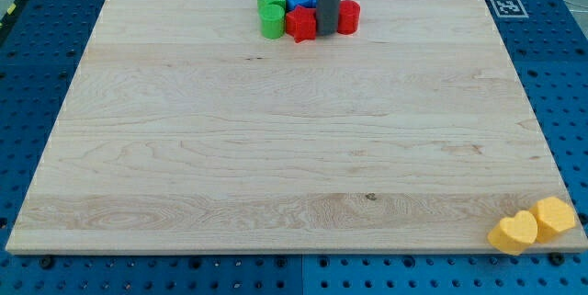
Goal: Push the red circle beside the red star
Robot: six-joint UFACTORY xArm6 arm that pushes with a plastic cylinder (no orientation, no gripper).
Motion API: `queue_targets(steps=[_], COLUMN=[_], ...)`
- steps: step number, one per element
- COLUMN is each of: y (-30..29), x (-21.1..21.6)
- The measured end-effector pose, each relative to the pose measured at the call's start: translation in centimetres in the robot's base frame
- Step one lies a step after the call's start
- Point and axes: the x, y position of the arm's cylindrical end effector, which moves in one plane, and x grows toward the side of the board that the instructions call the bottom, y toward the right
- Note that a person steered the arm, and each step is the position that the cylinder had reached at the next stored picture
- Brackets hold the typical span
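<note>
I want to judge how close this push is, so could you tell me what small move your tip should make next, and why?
Probably a short nudge of the red circle toward the view's left. My tip stands between it and the red star, so I'd first have to go round the circle.

We see a bright, evenly lit scene, with light seeming to come from overhead. The pale wooden board (294,139) shows no strong glare, and its grain reads clearly. Shadows are short and soft, sitting close under the yellow blocks (533,226) at the view's bottom right and under the cluster of blocks at the top. The dark rod (329,1) looks slightly soft-edged. Focus is fairly sharp throughout, though fine detail is limited. The board's edges look straight, without obvious bending.
</note>
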Motion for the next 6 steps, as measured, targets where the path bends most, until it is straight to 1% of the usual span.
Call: queue_targets(steps=[1, 2, 3, 4, 6], y=[2.3, 6.1, 7.5, 6.3, 1.7], x=[2.7, 1.0, -2.9, -3.9, -3.9])
